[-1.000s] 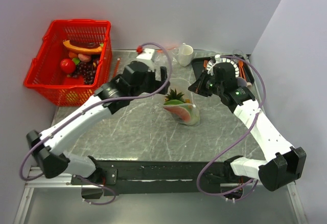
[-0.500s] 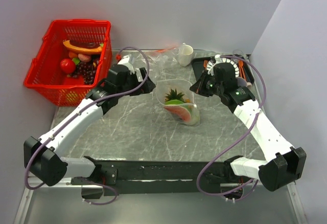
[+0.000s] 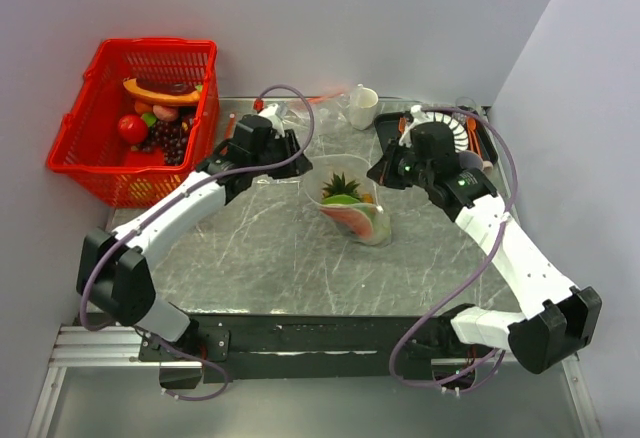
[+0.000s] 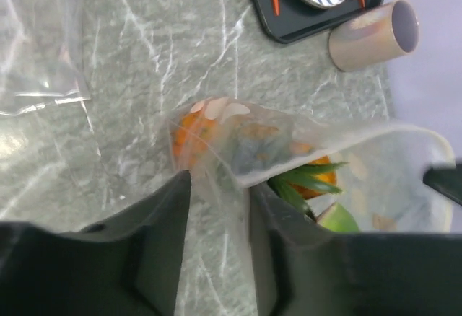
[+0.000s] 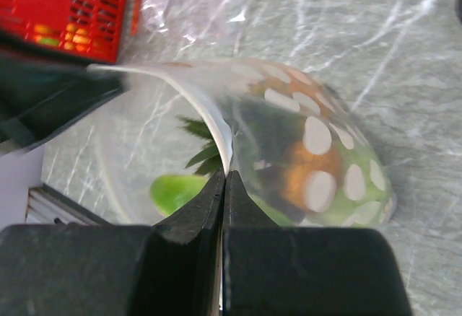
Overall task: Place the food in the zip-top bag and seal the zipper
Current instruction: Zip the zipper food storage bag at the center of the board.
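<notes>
With the food in the bag, my right pincer pinches its right rim, my left pincer narrow around the left; next, press the zipper shut.

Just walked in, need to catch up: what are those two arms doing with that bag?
The right gripper is pinched shut on the rim of the zip-top bag. The left gripper straddles the opposite edge, jaws apart. The bag's mouth gapes open on the table, unsealed, with a spiky green tuft and a light-green fruit inside.
</notes>
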Available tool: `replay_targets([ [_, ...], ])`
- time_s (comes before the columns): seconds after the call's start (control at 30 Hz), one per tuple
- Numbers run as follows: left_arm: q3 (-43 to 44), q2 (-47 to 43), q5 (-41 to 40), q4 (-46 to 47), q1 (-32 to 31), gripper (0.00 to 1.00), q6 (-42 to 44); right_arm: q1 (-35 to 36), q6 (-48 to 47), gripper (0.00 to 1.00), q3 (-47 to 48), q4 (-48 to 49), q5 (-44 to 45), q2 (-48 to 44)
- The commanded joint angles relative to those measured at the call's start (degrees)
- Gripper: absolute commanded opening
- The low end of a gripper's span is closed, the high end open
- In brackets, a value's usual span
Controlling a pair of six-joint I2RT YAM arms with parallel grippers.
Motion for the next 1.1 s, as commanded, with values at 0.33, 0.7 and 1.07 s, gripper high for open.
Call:
replay_targets([
  [0.33,4.00,-5.16,-1.80,-4.86,4.41,0.01,2.70,14.15,-8.12,0.11,8.83,2.51,-1.31,4.11],
  [0.7,1.62,-6.39,7.34,-5.30,9.95,0.01,3.05,20.73,-9.17,0.83,-10.13,18.22,-5.10,-10.28],
  [1.07,-0.40,-6.83,10.51,-5.56,11.18,0.01,4.37,30.85,-14.44,0.73,-36.07,42.75,11.85,-22.96],
])
